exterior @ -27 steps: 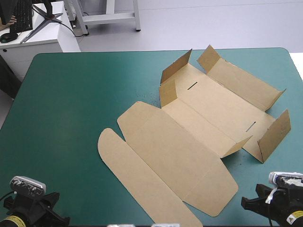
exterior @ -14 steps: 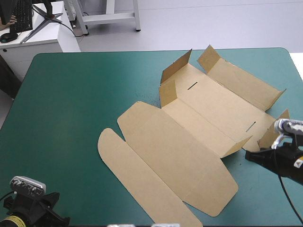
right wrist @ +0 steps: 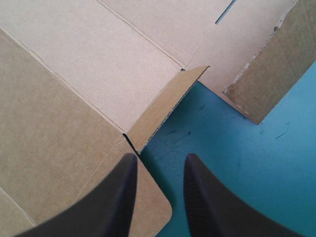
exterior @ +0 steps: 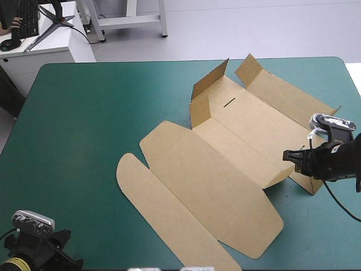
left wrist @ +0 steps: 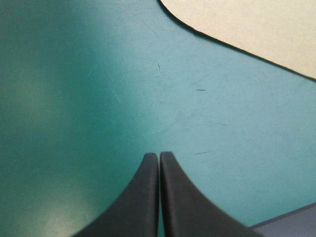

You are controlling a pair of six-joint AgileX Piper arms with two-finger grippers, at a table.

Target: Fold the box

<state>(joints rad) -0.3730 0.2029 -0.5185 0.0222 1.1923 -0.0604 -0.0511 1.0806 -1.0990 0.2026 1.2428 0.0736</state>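
Overhead behind; wrist cameras close, downward; box (exterior: 225,169) shared.

box (exterior: 225,169) lies right of centre on table (exterior: 101,113)

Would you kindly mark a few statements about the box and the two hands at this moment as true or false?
1. The left hand is shut. True.
2. The right hand grips a flap of the box. False: it is open, at the box's end toward the table's right edge, holding nothing.
3. The box lies mostly flat, with a few small flaps raised. True.
4. The left hand rests on the box. False: it is over the bare teal-green cover, with the box's rounded edge ahead of it.
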